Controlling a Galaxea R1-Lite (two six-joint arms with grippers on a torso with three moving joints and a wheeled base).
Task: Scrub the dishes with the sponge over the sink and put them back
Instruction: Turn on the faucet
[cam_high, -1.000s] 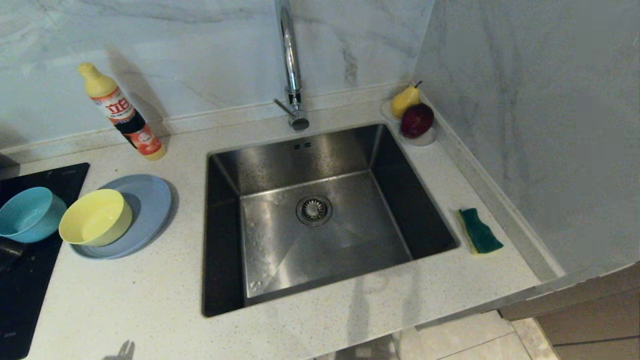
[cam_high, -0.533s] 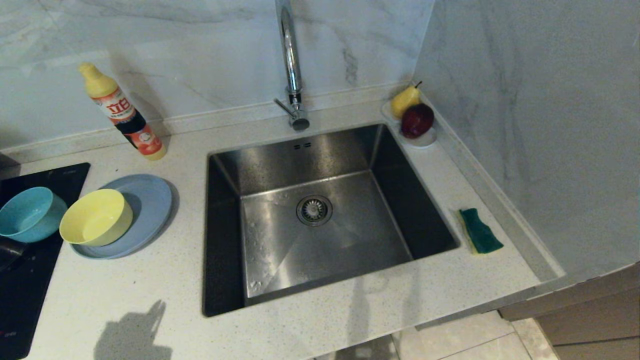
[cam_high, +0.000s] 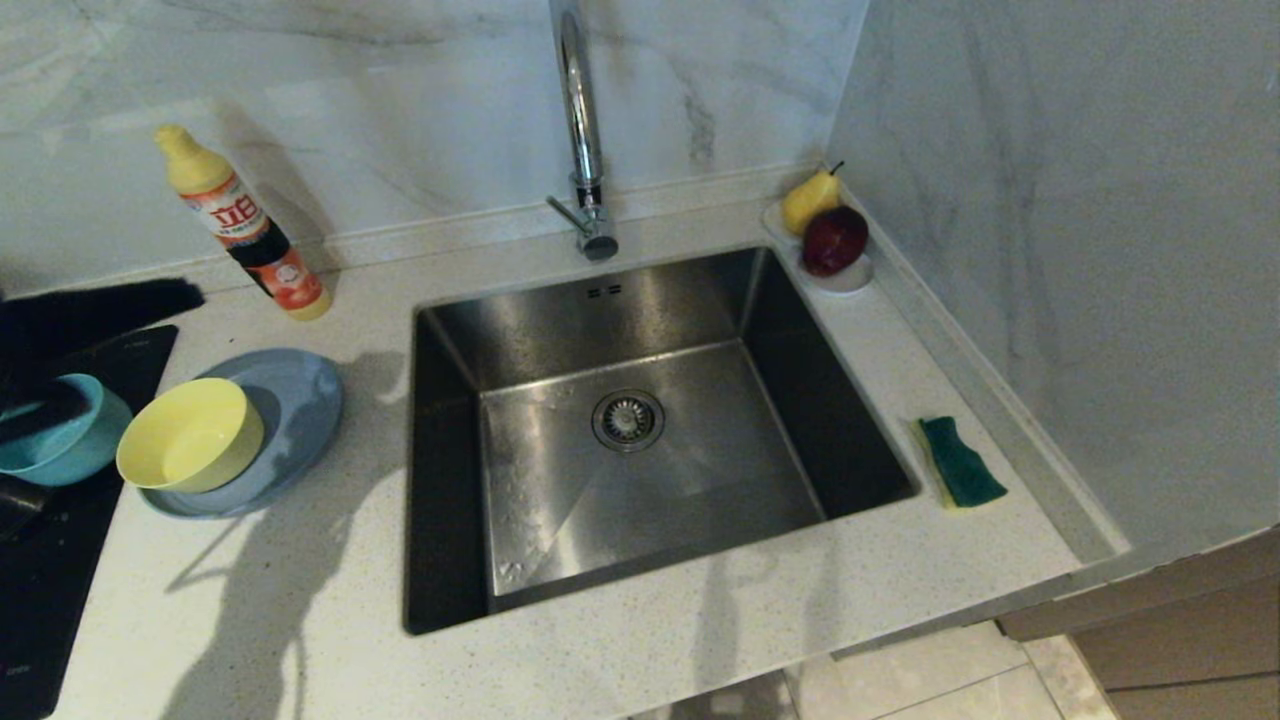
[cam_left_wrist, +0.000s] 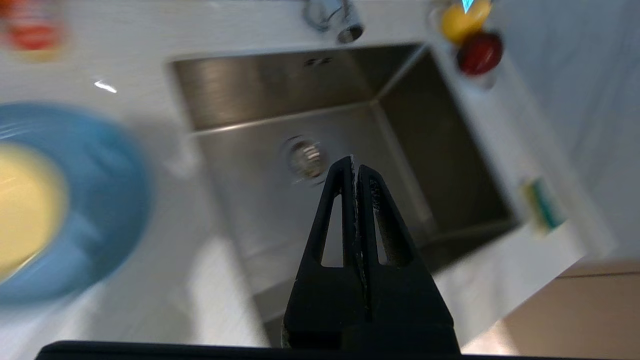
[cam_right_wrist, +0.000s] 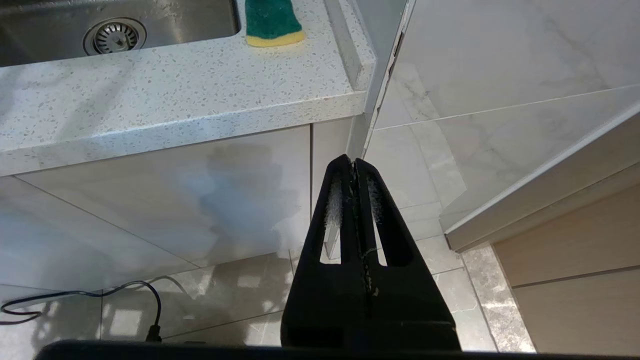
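The stainless sink sits mid-counter under a chrome tap. To its left, a yellow bowl rests on the grey-blue plate, and a teal bowl stands on the black cooktop, partly covered by my left arm. The green and yellow sponge lies on the counter right of the sink. My left gripper reaches in from the left edge, behind the bowls, shut and empty. My right gripper hangs shut and empty just beyond the counter's front edge, over the floor.
A detergent bottle stands by the back wall, left of the tap. A white saucer with a pear and a red apple sits in the back right corner. The black cooktop fills the left edge. A marble wall closes the right side.
My left arm has swung into the head view from the left edge, above the teal bowl. Its shadow has spread across the front left counter. Nothing else has moved.
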